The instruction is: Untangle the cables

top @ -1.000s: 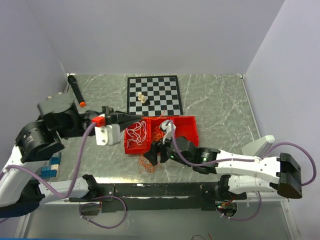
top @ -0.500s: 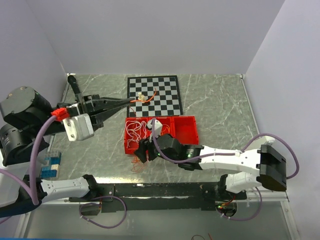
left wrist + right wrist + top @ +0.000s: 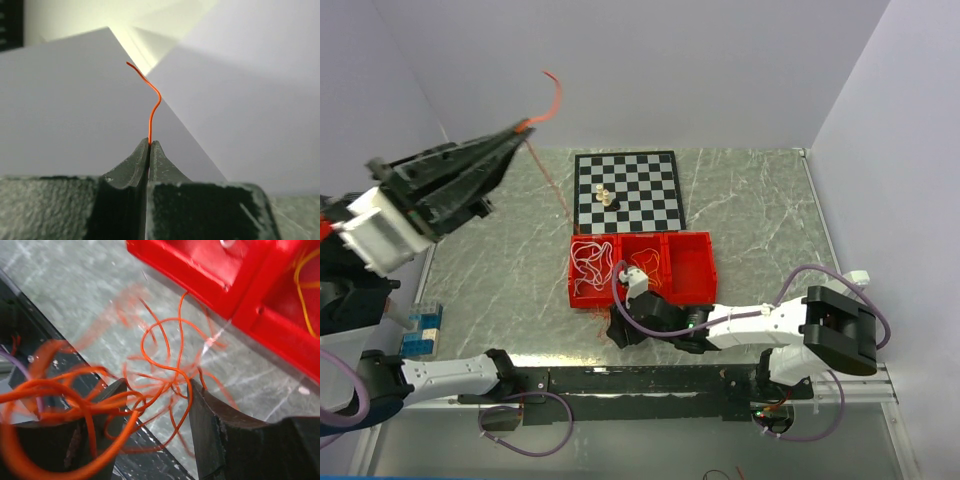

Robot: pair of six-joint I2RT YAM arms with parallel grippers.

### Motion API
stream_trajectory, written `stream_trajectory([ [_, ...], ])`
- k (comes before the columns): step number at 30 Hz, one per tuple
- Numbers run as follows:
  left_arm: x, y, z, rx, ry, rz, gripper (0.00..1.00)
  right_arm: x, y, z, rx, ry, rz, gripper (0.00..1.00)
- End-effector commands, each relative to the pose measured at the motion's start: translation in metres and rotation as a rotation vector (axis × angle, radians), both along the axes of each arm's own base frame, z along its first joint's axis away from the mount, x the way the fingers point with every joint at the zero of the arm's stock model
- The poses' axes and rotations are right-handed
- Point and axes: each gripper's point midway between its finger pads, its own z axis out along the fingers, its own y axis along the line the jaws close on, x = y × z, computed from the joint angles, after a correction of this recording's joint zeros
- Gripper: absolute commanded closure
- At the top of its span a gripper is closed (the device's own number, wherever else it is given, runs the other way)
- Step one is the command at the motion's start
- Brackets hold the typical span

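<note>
The left gripper (image 3: 524, 128) is hovering high over the left side of the marble-patterned table (image 3: 750, 210), its jaws pressed together on a single red-orange cable (image 3: 154, 102). In the left wrist view the cord's short free end is curling upward out of the closed tips against the pale walls. From above, the rest of that strand is slanting down toward the left end of the red tray (image 3: 640, 236); it is too thin to follow past that point.

The right gripper (image 3: 157, 400) is reaching low at the table's near edge, just in front of the tray, with its jaws standing apart. A loose red-orange tangle (image 3: 165, 360) is lying on the table between and ahead of the two fingers (image 3: 205, 410), with some loops blurring close to the lens, and whether either finger is touching the cords cannot be told.

White cables (image 3: 592, 265) are sitting in the tray's left compartment and yellow-orange cables (image 3: 648, 260) in the middle one. A chessboard (image 3: 640, 205) carrying a few small pieces (image 3: 604, 197) is lying just behind the tray.
</note>
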Motion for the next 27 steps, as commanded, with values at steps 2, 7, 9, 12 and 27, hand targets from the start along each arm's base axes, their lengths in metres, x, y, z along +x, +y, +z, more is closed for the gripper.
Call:
stream_trajectory([
  [2,-0.02,0.06,0.065,-0.3,-0.197,0.115,0.95,-0.012,-0.004,-0.014,0.013,0.047,-0.014,0.42],
  [7,-0.026,0.089,0.083,-0.439,-0.348,0.236,0.96,-0.022,-0.022,-0.026,-0.013,0.07,-0.034,0.43],
  [9,-0.031,0.101,0.088,-0.508,-0.404,0.28,0.98,-0.025,-0.028,-0.03,-0.014,0.079,-0.042,0.43],
  [12,-0.041,0.111,0.095,-0.554,-0.504,0.328,0.99,-0.029,-0.034,-0.038,-0.027,0.096,-0.049,0.44],
  [27,-0.031,0.126,0.107,-0.576,-0.727,0.701,0.99,-0.064,-0.08,-0.036,-0.029,0.124,-0.099,0.26],
])
